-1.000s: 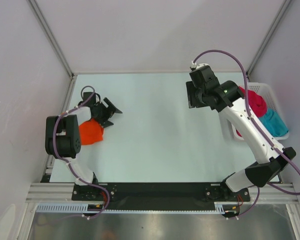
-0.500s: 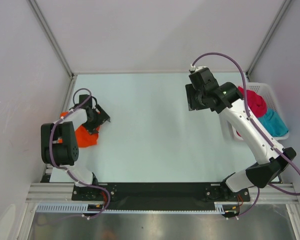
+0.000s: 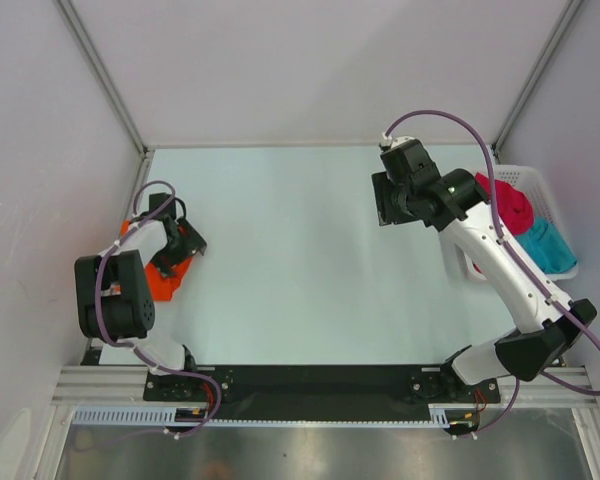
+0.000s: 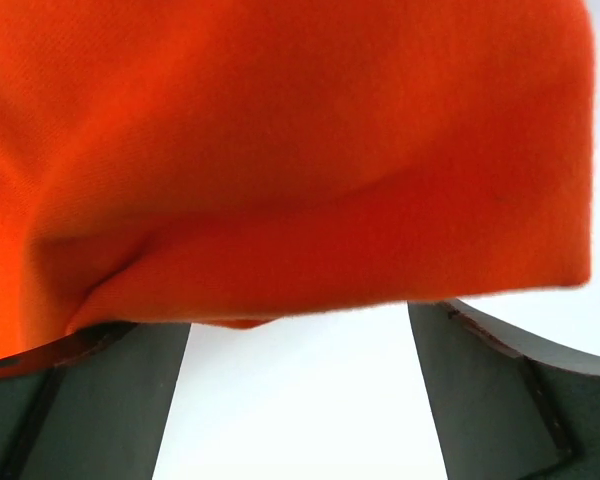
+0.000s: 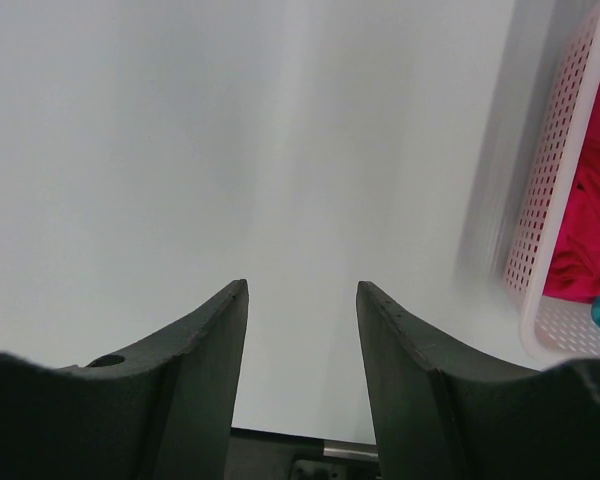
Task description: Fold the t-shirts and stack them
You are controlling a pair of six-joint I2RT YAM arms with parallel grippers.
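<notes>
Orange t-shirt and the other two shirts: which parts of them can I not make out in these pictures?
- orange t-shirt: in the top view the left arm covers most of it; in the left wrist view it is too close, its outline cut off.
- red t-shirt and teal t-shirt: bunched in the basket; the right arm hides part in the top view; the frame edge cuts them in the right wrist view.

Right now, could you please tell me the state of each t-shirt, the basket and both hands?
orange t-shirt: bunched, unfolded, on the table under the left hand.
red t-shirt: crumpled in the basket.
teal t-shirt: crumpled in the basket, beside the red one.
basket: upright, holding two shirts.
left hand: open wide, tips at the orange cloth.
right hand: open, empty, above the table.
</notes>
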